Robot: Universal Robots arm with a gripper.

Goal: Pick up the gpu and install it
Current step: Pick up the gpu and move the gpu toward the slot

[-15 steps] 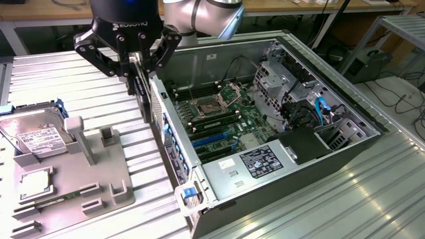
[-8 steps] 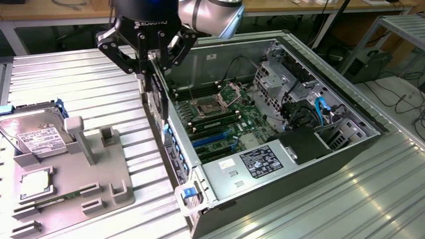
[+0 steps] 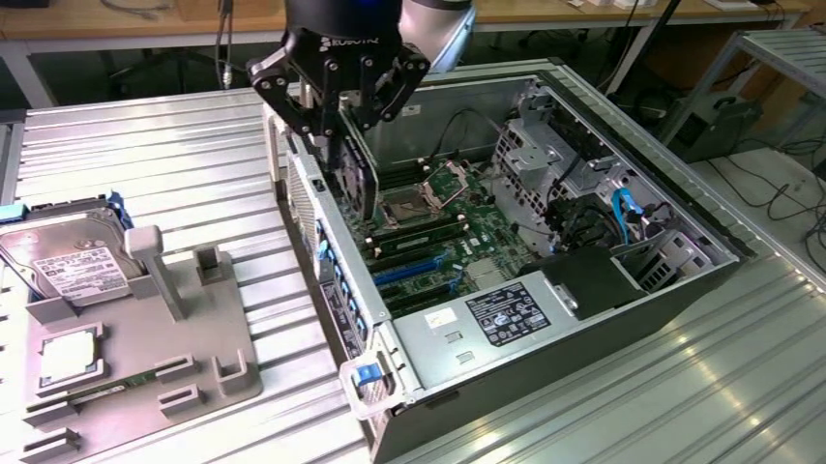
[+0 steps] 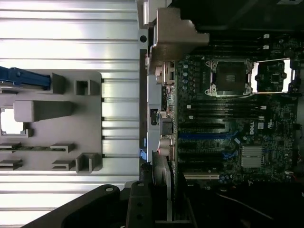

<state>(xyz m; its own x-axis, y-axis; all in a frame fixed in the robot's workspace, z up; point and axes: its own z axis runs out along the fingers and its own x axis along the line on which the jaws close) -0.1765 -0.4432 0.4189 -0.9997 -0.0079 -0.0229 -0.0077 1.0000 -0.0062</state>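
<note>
My gripper [image 3: 343,130] hangs over the rear edge of the open computer case [image 3: 671,217], shut on the gpu [image 3: 358,179]. The card is a thin dark board held on edge, reaching down toward the motherboard [image 3: 446,242] beside the case's rear wall. In the wrist view the gpu [image 4: 164,183] runs out from between the gripper's dark fingers [image 4: 137,204] as a narrow strip with a pale metal edge. It lies above the expansion slots [image 4: 204,136] next to the rear port panel. Whether the card's lower edge touches a slot is hidden.
A grey parts fixture [image 3: 193,348] sits on the ribbed metal table at the exterior view's left. It holds a silver hard drive [image 3: 72,261], a processor [image 3: 68,353] and a green memory stick [image 3: 97,391]. Inside the case are the open processor socket [image 4: 230,76], drive cages [image 3: 543,145] and cables.
</note>
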